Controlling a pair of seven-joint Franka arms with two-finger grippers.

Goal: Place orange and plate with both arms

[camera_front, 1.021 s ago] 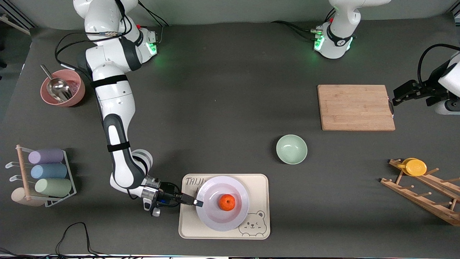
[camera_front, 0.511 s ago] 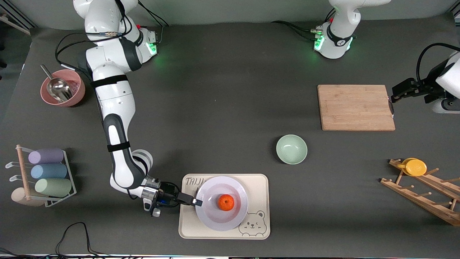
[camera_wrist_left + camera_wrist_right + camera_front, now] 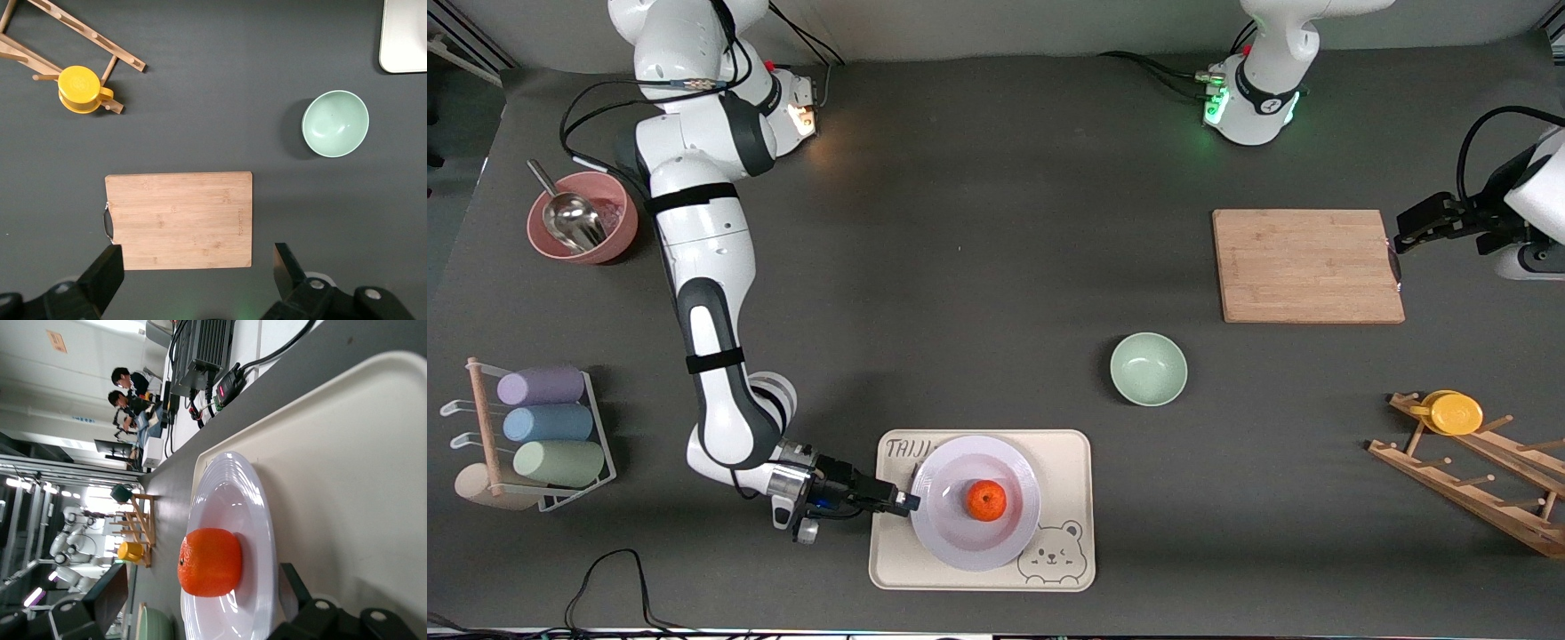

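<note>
The orange (image 3: 987,500) sits in the middle of the pale lavender plate (image 3: 960,533), which rests on the cream bear tray (image 3: 1067,462). My right gripper (image 3: 908,501) is low at the plate's rim, on the side toward the right arm's end, and open. In the right wrist view the fingers (image 3: 110,593) stand wide apart, with the orange (image 3: 210,561) and the plate (image 3: 230,487) seen between them. My left gripper (image 3: 1401,236) is open and empty in the air beside the wooden cutting board (image 3: 1307,265); the left arm waits there.
A pale green bowl (image 3: 1148,369) stands between the tray and the board. A wooden rack with a yellow cup (image 3: 1454,413) is at the left arm's end. A pink bowl with a spoon (image 3: 580,218) and a cup rack (image 3: 551,422) are at the right arm's end.
My right gripper has drawn back a little from the plate's rim toward the right arm's end. The plate and orange shifted slightly the same way, then stayed still. The left gripper stayed at about the same height.
</note>
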